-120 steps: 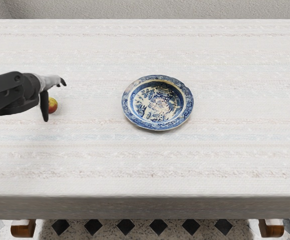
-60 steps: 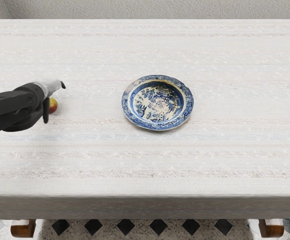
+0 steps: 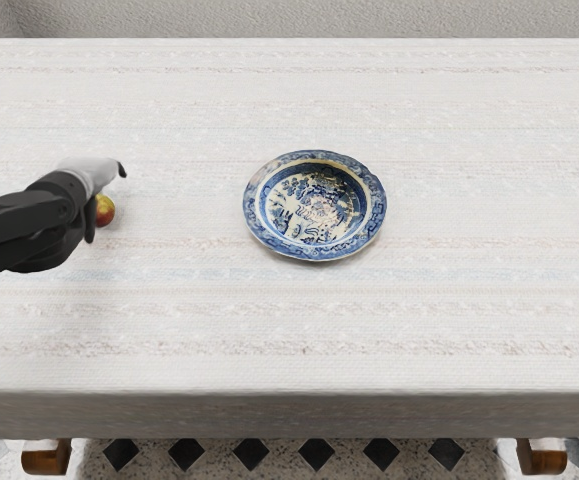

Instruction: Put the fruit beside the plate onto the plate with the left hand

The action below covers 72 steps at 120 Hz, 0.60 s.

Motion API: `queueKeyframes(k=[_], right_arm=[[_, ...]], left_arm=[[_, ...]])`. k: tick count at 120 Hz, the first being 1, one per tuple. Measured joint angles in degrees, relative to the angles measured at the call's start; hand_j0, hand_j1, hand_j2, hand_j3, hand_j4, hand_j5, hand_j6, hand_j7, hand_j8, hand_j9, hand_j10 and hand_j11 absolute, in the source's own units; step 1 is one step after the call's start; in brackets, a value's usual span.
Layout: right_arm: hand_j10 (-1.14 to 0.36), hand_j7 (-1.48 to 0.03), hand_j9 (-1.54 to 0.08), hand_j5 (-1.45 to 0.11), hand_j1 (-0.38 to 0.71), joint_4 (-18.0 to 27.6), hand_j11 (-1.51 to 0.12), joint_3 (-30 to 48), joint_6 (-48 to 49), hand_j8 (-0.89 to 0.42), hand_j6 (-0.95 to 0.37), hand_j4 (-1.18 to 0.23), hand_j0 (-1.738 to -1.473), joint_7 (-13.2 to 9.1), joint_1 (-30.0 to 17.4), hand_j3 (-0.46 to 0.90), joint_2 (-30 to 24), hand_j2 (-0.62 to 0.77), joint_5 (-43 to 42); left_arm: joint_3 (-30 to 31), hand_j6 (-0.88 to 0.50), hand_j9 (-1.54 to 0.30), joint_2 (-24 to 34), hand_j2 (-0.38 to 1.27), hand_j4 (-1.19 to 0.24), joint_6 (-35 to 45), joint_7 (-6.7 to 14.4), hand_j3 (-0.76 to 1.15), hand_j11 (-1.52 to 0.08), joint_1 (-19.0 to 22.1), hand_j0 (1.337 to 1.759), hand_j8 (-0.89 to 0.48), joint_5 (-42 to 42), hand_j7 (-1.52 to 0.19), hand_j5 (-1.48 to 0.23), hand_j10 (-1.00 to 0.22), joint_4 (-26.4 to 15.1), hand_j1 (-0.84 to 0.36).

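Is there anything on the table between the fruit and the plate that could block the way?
Nothing visible does. Only bare tablecloth lies between the fruit and the plate. The left hand is right at the fruit, partly covering it.

fruit (image 3: pixel 105 210) left of plate (image 3: pixel 315 205), on table (image 3: pixel 369 320)

A long, pale worktop (image 3: pixel 449 320) with faint stripes across it filled most of the frame, standing on wooden legs (image 3: pixel 46 457) over a floor of black-and-white diamond tiles (image 3: pixel 284 455), with a grey wall (image 3: pixel 289 18) behind.
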Motion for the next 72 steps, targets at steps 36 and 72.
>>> queueKeyframes(k=[36, 72], right_arm=[[-0.01, -0.02, -0.02, -0.02, -0.33, 0.0, -0.02, 0.0, 0.0, -0.01, -0.01, -0.01, -1.658, 0.0, 0.0, 0.0, 0.0, 0.0, 0.0], [-0.01, -0.02, -0.02, -0.02, -0.33, 0.0, -0.02, 0.0, 0.0, -0.01, -0.01, -0.01, -1.658, 0.0, 0.0, 0.0, 0.0, 0.0, 0.0]], left_arm=[[0.3, -0.25, -0.32, -1.1, 0.05, -0.25, 2.1, 0.0, 0.0, -0.32, 0.4, 1.658, -0.25, 1.2, -0.32, -0.32, -0.25, 2.1, 0.05], [0.4, -0.31, -0.4, -1.2, 0.07, -0.31, 1.6, 0.0, 0.0, -0.4, 0.4, 1.658, -0.31, 0.4, -0.4, -0.4, -0.31, 2.3, -0.02]])
